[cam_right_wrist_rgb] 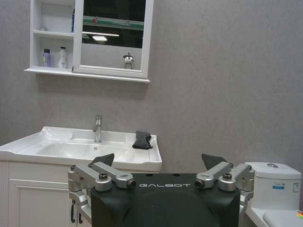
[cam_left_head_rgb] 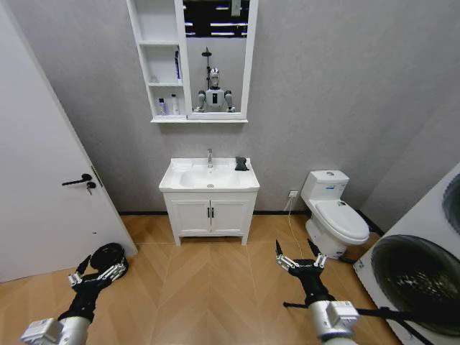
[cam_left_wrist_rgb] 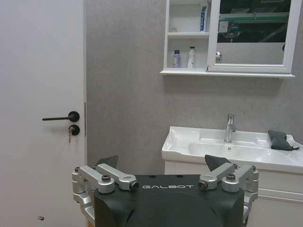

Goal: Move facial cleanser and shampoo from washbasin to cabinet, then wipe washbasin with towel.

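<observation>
We see the white washbasin [cam_left_head_rgb: 188, 182] with its chrome tap, the dark towel [cam_left_head_rgb: 241, 164] crumpled on its back right corner, and two small bottles [cam_left_head_rgb: 168, 106] upright in the white mirrored cabinet [cam_left_head_rgb: 163, 59]'s lowest niche.

Each hand [cam_left_wrist_rgb: 163, 166] is a black block marked GALBOT (white lettering) with silver screwed linkages and dark fingertips.
</observation>
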### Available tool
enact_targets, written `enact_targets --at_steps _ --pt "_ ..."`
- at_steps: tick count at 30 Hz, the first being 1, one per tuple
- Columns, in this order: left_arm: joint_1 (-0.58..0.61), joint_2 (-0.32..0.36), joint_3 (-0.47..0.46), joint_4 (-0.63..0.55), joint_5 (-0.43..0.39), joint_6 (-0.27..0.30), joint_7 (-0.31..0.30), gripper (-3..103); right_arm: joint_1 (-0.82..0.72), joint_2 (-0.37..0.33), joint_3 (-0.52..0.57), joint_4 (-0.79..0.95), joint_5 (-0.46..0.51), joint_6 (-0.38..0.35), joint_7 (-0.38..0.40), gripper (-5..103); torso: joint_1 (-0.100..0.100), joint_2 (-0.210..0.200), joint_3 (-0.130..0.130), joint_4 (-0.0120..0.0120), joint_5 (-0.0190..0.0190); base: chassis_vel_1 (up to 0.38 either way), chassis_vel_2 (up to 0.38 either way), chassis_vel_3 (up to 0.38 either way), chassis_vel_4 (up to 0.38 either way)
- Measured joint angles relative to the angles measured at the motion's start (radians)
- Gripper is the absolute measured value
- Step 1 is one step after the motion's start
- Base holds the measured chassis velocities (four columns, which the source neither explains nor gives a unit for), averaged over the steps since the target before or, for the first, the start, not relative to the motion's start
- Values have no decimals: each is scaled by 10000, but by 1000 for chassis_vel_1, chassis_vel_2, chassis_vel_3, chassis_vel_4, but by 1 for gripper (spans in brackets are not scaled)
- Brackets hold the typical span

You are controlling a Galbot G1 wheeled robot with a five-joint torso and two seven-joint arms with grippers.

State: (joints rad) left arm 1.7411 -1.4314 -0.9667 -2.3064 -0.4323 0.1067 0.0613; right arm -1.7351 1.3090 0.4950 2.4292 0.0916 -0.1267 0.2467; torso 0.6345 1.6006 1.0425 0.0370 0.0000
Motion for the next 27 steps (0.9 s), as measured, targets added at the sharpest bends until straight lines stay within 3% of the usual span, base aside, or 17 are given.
enact_targets --at_steps 27 --pt "0 0 0 0 0 0 0 100 -2 0 -1 3 -1 -15 14 100 -4 1 -1 0 0 -37 42 43 -41"
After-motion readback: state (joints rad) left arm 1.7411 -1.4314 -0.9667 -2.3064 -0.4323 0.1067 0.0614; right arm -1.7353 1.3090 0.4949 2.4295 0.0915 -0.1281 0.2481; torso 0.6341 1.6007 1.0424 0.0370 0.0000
